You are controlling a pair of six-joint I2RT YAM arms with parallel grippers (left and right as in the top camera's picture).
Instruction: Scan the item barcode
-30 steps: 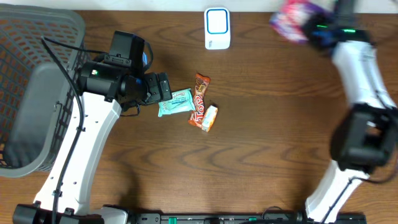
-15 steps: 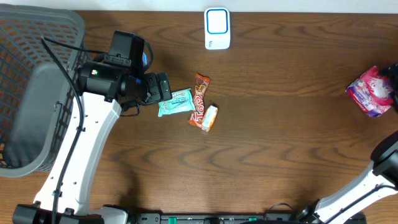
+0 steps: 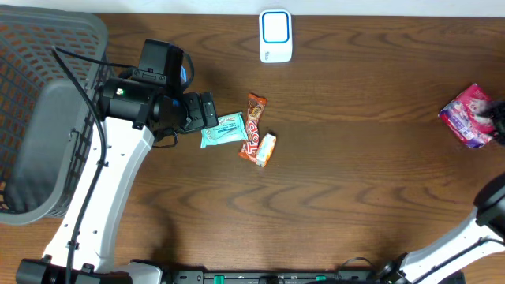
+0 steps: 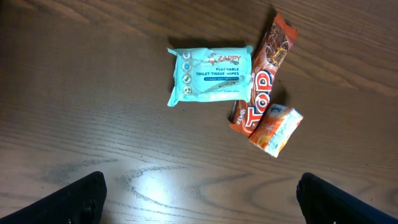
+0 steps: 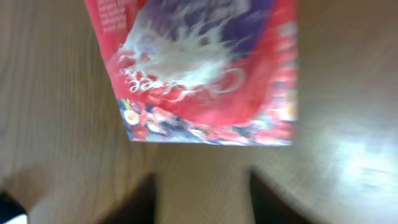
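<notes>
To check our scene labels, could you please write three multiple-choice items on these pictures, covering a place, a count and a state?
1. Where on the table does the pink bag lie? A. left edge B. right edge C. middle
2. How many packets form the middle cluster? A. two B. three C. five
3. How do the left gripper's jaws stand? A. open, empty B. shut on a packet C. shut, empty

B: overhead shows it far right.
B: tissue pack, chocolate bar, orange packet.
A: its fingers stand wide apart, only table between.
</notes>
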